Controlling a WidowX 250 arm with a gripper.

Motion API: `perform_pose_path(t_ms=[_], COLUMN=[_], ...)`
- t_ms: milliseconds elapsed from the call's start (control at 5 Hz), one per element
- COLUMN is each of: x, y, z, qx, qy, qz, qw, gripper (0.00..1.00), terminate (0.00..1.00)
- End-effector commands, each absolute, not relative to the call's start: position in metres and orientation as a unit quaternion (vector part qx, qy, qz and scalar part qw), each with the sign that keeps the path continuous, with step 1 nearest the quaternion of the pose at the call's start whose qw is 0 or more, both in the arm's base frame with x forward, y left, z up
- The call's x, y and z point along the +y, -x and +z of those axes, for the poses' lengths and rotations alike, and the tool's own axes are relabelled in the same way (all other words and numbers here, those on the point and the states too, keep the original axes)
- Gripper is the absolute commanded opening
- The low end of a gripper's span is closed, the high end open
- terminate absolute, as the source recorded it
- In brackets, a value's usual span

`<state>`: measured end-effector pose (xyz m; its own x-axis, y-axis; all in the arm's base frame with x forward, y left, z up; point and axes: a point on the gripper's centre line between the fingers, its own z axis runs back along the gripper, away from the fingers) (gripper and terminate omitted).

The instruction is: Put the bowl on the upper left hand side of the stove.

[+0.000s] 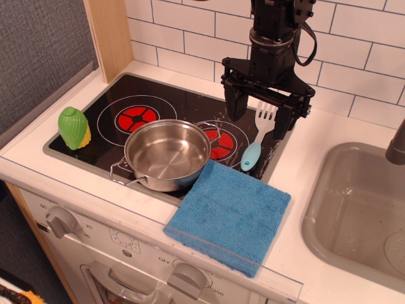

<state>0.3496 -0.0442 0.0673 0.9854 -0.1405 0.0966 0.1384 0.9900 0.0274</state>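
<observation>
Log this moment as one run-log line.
gripper: open, above stove right side | bowl: front centre of stove, not held | upper-left burner: partly covered | placement: not done

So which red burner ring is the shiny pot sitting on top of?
Part of both. The bowl overlaps the right burner's left edge and hides part of its white rings, while the left burner, nearer the toy corn, shows only the upper part of its rings.

The bowl [167, 154], a shiny round steel vessel with two small wire loop handles, is seen upright and empty on the stove [114, 107] near the bench's front edge. The black glossy cooktop, grey-rimmed with two white-ringed red burners, is set toward the bench's left end.
</observation>
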Motion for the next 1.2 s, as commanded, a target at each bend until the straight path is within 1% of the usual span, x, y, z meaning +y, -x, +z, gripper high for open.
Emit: perform_pose_path(t_ms=[0, 200, 600, 800, 1000], x=[-0.044, -0.033, 0.036, 0.064, 0.080], y=[-0.350, -0.340, -0.326, -0.313, -0.306], z=[0.067, 0.068, 0.080, 0.078, 0.069], qx=[-0.049, -0.068, -0.088, -0.082, -0.075], qy=[-0.010, 0.013, -0.014, -0.032, -0.041], qz=[-0.070, -0.054, -0.006, -0.001, -0.013], qw=[0.996, 0.996, 0.996, 0.996, 0.996], gripper=[1.00, 1.00, 1.00, 1.00, 1.00], terminate=[0.00, 0.00, 0.00, 0.00, 0.00])
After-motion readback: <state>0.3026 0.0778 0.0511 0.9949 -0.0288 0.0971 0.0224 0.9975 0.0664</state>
